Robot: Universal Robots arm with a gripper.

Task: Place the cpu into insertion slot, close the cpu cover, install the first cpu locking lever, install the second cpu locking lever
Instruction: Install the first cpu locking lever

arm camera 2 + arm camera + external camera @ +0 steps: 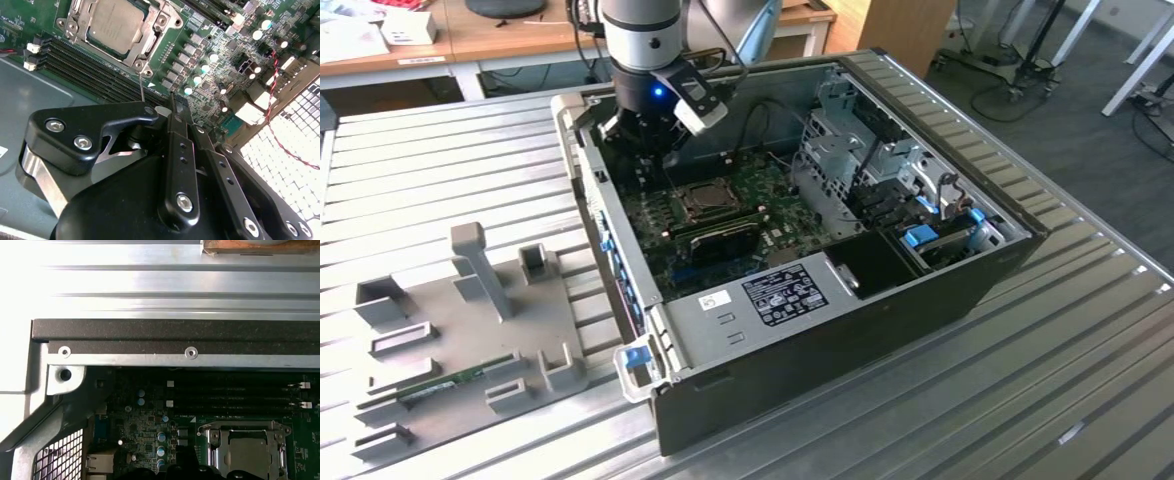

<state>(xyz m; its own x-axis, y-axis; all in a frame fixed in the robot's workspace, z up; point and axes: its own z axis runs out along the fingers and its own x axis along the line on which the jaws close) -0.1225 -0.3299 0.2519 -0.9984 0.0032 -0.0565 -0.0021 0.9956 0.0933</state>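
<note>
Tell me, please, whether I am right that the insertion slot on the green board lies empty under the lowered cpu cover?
Not empty: the second wrist view shows the cpu in the insertion slot on the green board, under the lowered cpu cover.

Flat square silver-tan cpu [117, 22] sits in the silver-framed square insertion slot [159, 25]. Long black memory slots [85, 60] run just beside it, my gripper [169, 107] near.

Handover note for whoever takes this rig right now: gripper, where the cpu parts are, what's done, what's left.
Gripper: low inside the case, over the board beside the insertion slot.
The cpu lies in the slot; the cpu cover is down over it.
Done: cpu placed, cover closed.
Left: both locking levers; a thin wire rod stands up at the slot's corner, latching can't be judged.
</note>
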